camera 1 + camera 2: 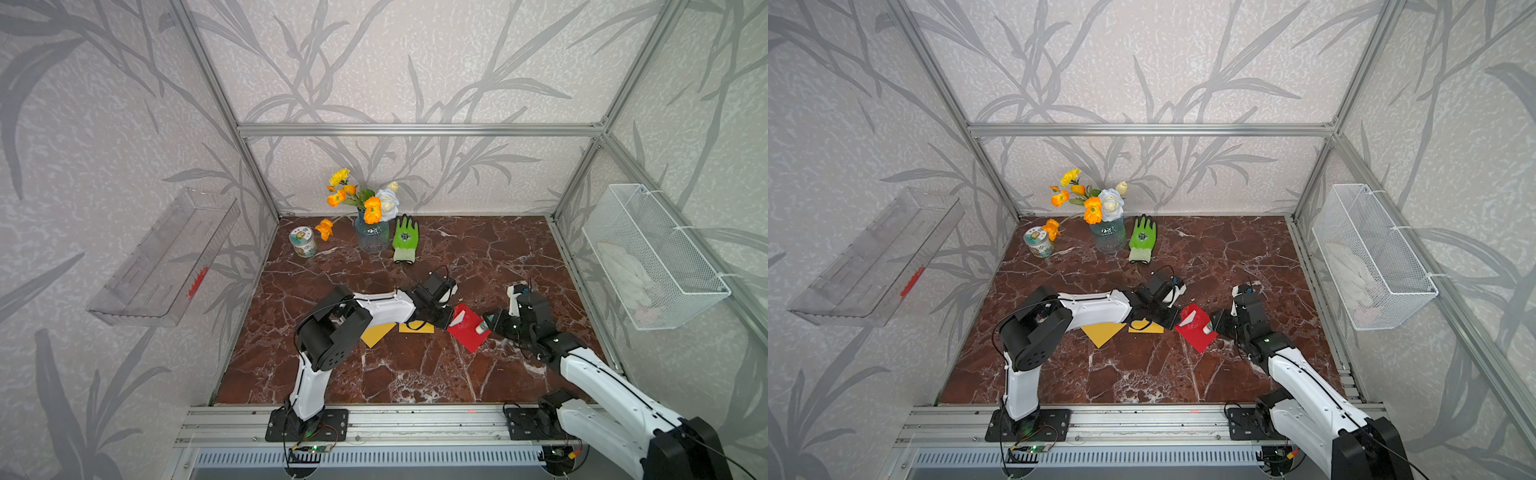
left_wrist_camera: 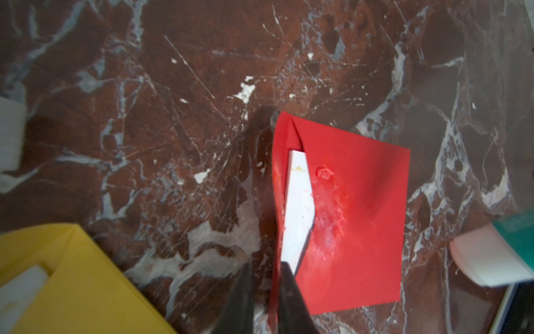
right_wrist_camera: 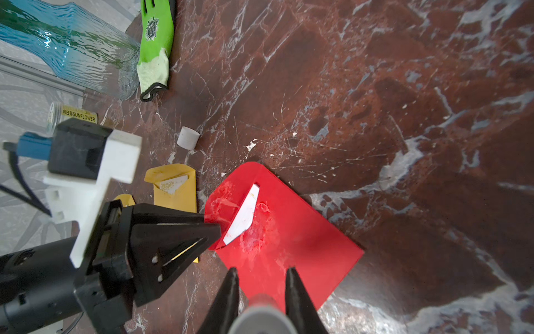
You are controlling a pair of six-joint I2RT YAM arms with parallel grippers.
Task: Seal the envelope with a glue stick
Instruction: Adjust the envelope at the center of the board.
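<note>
Clamped tight between the right gripper's (image 3: 261,271) black fingers, the glue stick (image 3: 261,316) points its reddish tip at the red envelope (image 3: 303,248). In both top views it hangs over the envelope's edge nearest the right arm; whether it touches the paper I cannot tell. Across the envelope, the left gripper (image 2: 265,267) has its jaws slightly apart, with the edge of the opened flap (image 2: 278,162) in the narrow gap. A white card (image 3: 244,214) pokes from the envelope's mouth, and a wet, smeared patch (image 3: 257,231) lies just beside it. Two yellow envelopes (image 3: 176,191) lie near the left arm on the marble table (image 3: 375,115). A small white cylinder (image 3: 188,138) lies beyond them. The green glove (image 3: 156,43) and blue glass vase (image 3: 72,49) are farther off.
</note>
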